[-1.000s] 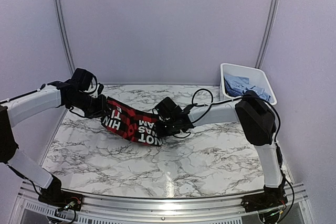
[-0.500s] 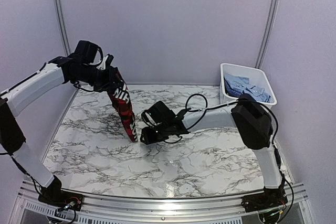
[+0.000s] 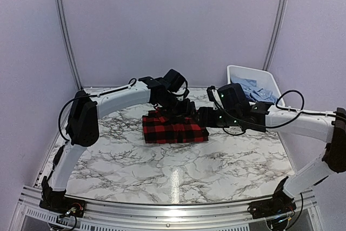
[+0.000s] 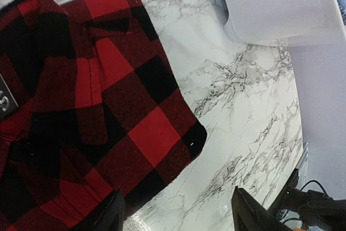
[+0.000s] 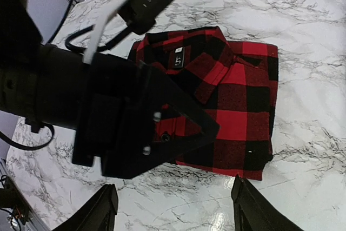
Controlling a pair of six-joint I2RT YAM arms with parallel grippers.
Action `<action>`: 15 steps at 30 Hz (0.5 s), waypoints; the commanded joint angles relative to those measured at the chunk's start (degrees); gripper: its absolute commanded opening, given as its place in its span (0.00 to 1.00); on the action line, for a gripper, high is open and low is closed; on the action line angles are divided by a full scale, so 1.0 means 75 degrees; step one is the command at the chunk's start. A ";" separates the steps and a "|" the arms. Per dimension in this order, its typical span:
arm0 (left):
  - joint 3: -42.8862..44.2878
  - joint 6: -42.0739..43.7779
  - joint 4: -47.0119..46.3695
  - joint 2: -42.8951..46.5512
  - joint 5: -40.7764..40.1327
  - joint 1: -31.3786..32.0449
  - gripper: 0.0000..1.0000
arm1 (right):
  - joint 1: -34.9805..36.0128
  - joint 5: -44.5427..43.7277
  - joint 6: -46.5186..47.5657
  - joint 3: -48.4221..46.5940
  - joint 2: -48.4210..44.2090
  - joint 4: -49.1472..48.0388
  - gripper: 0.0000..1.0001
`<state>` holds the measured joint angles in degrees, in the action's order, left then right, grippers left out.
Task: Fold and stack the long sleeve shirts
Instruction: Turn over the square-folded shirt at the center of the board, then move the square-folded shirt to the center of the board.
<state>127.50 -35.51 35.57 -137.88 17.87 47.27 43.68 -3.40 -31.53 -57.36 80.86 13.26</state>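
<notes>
The left arm (image 3: 116,98) and right arm (image 3: 303,123) are both reaching in over the grey-veined white marble tabletop (image 3: 216,166), meeting above the one folded red-and-black checked flannel shirt (image 3: 174,129) lying flat mid-table. One white plastic tub (image 3: 270,78) of light blue shirts (image 3: 251,86) is sitting back-right. The left end effector (image 4: 175,209) and right end effector (image 5: 173,198) are both gaping wide, gripping nothing. Bare marble is showing nearside.

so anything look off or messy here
Nothing stands out: the red-and-black shirt lies folded flat in a tidy rectangle on the table, and the light blue shirts sit inside the white tub.
</notes>
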 commanded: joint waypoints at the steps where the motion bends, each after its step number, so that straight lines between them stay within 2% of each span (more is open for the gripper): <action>1: 0.0124 0.0081 0.0135 0.1049 -0.0838 -0.0257 0.71 | 0.0047 -0.0592 0.0060 0.0124 0.0284 0.0477 0.68; 7: -0.2384 0.0126 -0.0219 0.2817 -0.1815 -0.0694 0.71 | -0.0119 -0.0735 0.0412 -0.0280 0.1352 0.0257 0.68; 11: -0.4681 0.0064 -0.1083 0.4101 -0.1433 -0.1206 0.72 | -0.0629 -0.0462 0.0814 -0.0313 0.1977 -0.0220 0.67; 15: -0.6484 0.0330 -0.1912 0.4705 -0.0824 -0.1379 0.76 | -0.0983 -0.0204 0.1055 -0.0329 0.2467 -0.0524 0.65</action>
<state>89.06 -35.14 27.16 -104.05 8.32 37.43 38.74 -6.46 -26.70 -57.36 97.36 13.19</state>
